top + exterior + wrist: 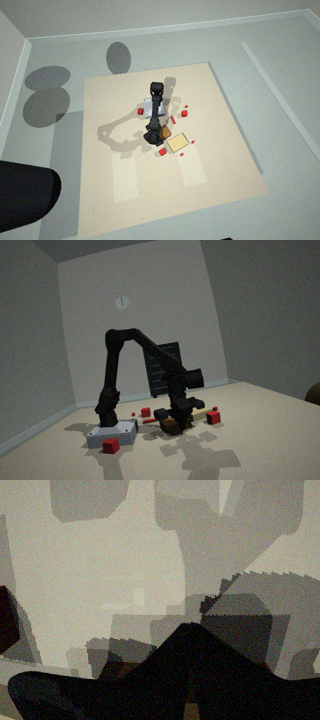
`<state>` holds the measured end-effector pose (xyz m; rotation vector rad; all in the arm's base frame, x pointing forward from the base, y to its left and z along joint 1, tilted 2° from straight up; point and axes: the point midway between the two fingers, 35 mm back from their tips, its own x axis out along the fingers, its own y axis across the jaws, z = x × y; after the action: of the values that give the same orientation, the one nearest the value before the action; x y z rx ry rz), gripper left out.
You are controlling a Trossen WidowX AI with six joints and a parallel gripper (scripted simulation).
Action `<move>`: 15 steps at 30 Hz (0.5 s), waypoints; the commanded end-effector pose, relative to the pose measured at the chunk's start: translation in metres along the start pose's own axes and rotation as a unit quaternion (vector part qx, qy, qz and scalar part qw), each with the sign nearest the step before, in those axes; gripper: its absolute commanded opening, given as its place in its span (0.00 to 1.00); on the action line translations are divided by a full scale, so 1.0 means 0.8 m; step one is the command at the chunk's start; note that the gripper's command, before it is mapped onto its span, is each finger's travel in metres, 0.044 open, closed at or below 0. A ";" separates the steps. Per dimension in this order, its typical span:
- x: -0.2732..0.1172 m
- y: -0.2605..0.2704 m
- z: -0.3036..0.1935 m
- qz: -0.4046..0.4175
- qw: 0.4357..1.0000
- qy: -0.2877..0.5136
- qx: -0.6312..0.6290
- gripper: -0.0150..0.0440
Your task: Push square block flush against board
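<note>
Tabletop (pixel 157 180) (pixel 271 436) (pixel 75 580) pale, shadow-crossed; grey wall (pixel 160 291) beyond. Brown square block (pixel 165 132) (pixel 170 427) mid-table, beside gripper (pixel 157 143) (pixel 182 431) (pixel 188 631), jaws closed on nothing. Yellow board (pixel 177 142) (pixel 202 414) near block, gap between. In top view, wide stretches reach table's left and bottom edges.

- Red cubes (pixel 184 113) (pixel 110 446), centre of the top view
- Thin red bar (pixel 172 119) (pixel 149 420), near that view's middle
- Round pale clock (pixel 122 303), upper left of the exterior view
- Dark panel (pixel 157 376), that view's centre
</note>
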<state>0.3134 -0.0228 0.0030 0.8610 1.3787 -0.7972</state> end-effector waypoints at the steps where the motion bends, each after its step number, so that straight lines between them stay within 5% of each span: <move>1: 0.002 0.001 -0.008 0.000 1.000 0.002 0.000 0.25; 15: 0.001 0.003 -0.036 0.000 1.000 0.002 0.000 0.25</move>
<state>0.3071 -0.0036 0.0048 0.8651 1.3671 -0.7965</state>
